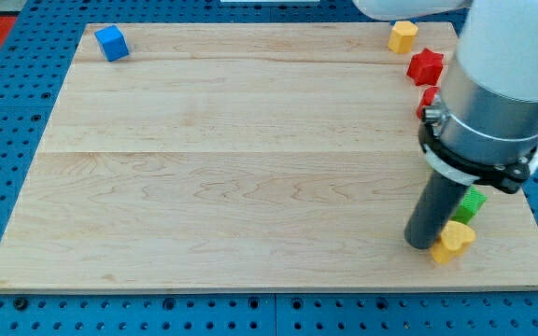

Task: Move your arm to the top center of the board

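My arm comes in from the view's top right and ends in a dark rod whose tip [425, 245] rests on the wooden board [232, 159] at the lower right. A yellow heart-shaped block [454, 241] touches the tip's right side. A green block [472, 204] sits just above it, partly hidden behind the rod. A red star-shaped block [426, 65] and a second red block [427, 99], mostly hidden by the arm, lie near the right edge. A yellow block [402, 36] sits at the top right. A blue cube [111, 43] sits at the top left corner.
The board lies on a blue perforated table [7, 121]. The arm's wide grey body [502, 84] covers the board's upper right edge.
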Robot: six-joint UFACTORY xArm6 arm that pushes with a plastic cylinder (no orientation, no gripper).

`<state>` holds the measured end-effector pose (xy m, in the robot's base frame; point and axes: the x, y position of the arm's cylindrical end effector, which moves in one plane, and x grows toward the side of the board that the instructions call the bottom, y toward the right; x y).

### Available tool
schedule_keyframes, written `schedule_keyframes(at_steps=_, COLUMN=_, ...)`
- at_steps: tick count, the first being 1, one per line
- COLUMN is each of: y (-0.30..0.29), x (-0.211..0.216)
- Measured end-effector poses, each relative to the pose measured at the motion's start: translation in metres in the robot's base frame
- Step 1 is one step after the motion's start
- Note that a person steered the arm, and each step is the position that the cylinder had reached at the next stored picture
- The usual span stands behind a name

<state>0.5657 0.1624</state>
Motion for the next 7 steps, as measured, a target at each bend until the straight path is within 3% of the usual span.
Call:
schedule_keyframes(at_steps=1, y=0.018, x=0.000)
schedule_keyframes(at_steps=3, y=-0.003, x=0.012)
schedule_keyframes(at_steps=4, y=-0.033, x=-0.008)
schedule_keyframes(at_steps=5, y=-0.070, x=-0.038)
schedule_keyframes(at_steps=7, y=-0.104, x=-0.142)
